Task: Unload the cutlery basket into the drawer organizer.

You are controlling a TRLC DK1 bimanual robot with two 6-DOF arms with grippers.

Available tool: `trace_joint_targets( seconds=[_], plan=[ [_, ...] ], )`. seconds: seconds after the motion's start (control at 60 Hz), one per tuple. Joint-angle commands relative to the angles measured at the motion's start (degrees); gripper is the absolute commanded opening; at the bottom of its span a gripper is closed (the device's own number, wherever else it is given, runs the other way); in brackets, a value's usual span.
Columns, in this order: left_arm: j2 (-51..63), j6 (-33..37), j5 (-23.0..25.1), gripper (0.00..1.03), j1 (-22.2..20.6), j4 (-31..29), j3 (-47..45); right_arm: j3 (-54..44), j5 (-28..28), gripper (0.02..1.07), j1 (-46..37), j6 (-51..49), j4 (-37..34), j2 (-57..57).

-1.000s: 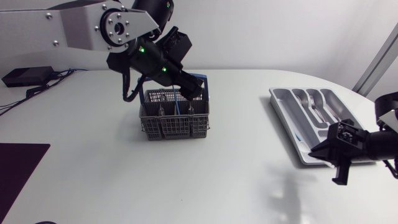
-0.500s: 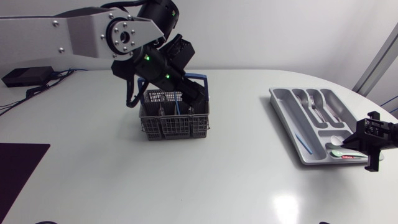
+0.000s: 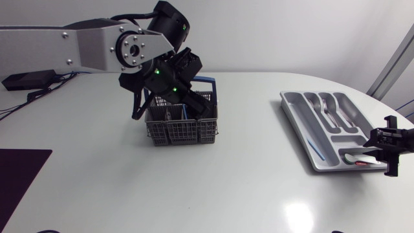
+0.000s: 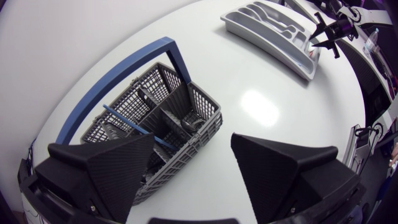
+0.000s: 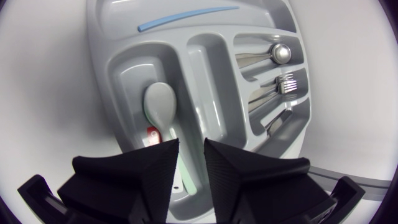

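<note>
The grey mesh cutlery basket sits on the surface under the left gripper, whose fingers are wide apart. The left wrist view best shows its insides. Far right, the smooth drawer organizer holds a pale spoon lengthwise. The spoon's bowl points away from the right gripper, whose fingers are partly apart, holding nothing.

The spoon (plastic, perhaps) has its handle partly hidden under the right hand.

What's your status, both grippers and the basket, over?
Left gripper open above cutlery basket. Right gripper open over drawer organizer, green spoon lying in it. Path between looks clear.
</note>
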Motion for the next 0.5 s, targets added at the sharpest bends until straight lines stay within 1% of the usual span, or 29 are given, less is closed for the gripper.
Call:
trace_joint_targets(
  seconds=[0.0,0.1,0.2,0.267,0.333,0.383,0.433,0.483],
  plan=[
    [-0.1,0.5,-1.2,0.86,-0.9,0.1,-0.9,-1.7,0.4,0.57,-0.5,-1.4,1.5,0.9],
    [0.0,-0.1,-2.9,0.86,-1.7,0.2,-1.0,-1.7,0.2,0.58,-0.7,-0.4,1.5,-0.7],
    [0.2,-1.2,-4.3,0.86,-2.4,0.4,-1.0,-2.7,-1.2,0.66,-0.6,3.5,1.6,-4.2],
    [0.4,-1.7,-6.4,0.86,-3.2,0.4,-0.9,-3.9,-2.9,0.71,-0.2,7.1,1.6,-7.1],
    [1.0,-2.4,-7.4,0.84,-3.9,0.5,-0.8,-5.4,-4.3,0.72,0.8,11.2,1.5,-9.8],
    [1.4,-3.1,-9.5,0.82,-4.4,0.5,-0.2,-7.3,-5.6,0.72,1.8,13.8,1.6,-12.3],
    [1.9,-3.8,-10.1,0.79,-4.7,0.5,0.2,-8.6,-5.9,0.72,2.8,16.5,1.6,-13.8],
    [2.6,-4.3,-11.0,0.79,-4.7,0.5,0.8,-9.9,-6.2,0.72,3.7,18.3,1.6,-15.0]
  ],
)
